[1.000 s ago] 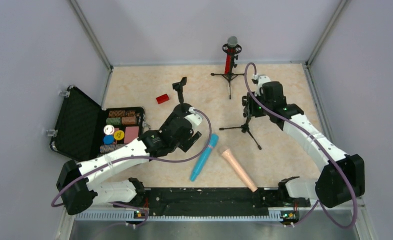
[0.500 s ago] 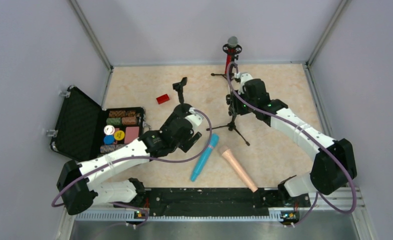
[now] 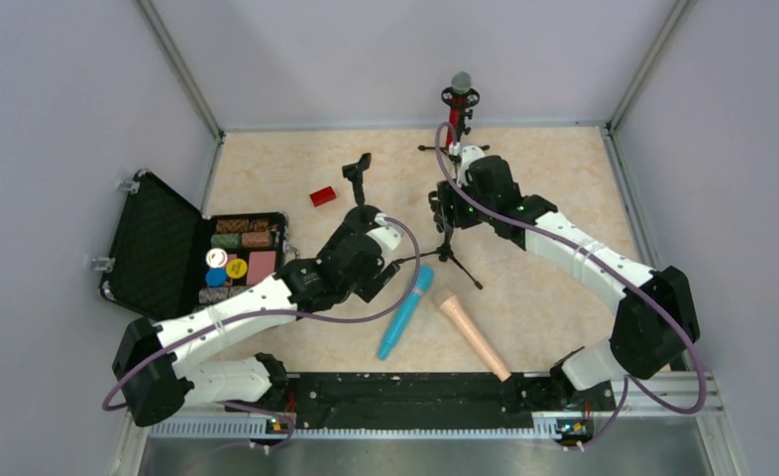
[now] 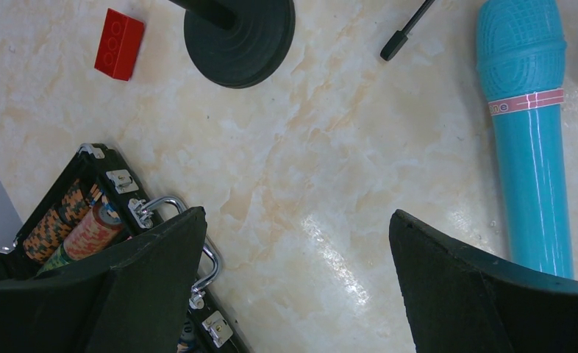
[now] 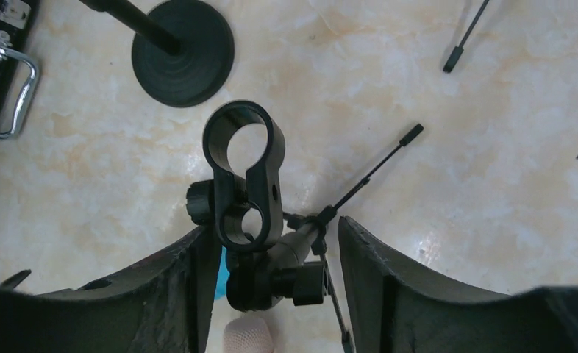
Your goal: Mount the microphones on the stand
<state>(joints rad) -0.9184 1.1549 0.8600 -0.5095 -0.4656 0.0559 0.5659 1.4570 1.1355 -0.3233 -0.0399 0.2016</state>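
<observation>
Three microphones, and two are not yet mounted. The open case [image 3: 158, 243] sits close off the left finger of my left end effector [image 4: 295, 220], which hangs spread wide over bare table [image 4: 330, 147] and holds nothing. Ahead of it stands a round-based stand [image 4: 240, 37] with a small red block [image 4: 119, 44] beside it.

Just off its right finger the cyan microphone [image 4: 529, 147] lies flat, and the peach-pink microphone [image 3: 475, 335] lies flat beyond that. Both look like light, stiff, smooth plastic, apt to roll or slip. I would pinch across the mid-barrel, below the head.

My right end effector [image 5: 275, 229] straddles the clip [image 5: 260, 198] of the tripod stand [image 5: 301, 250]. A gap shows on one side, and I cannot tell whether the fingers bear on it. That stand looks spindly and easy to tip. Past it, the glittery red microphone [image 3: 454, 124] stands upright in the far stand [image 3: 456, 159].

Open table lies near the two loose microphones. The case, the tripod legs and the walls hem in the rest.
</observation>
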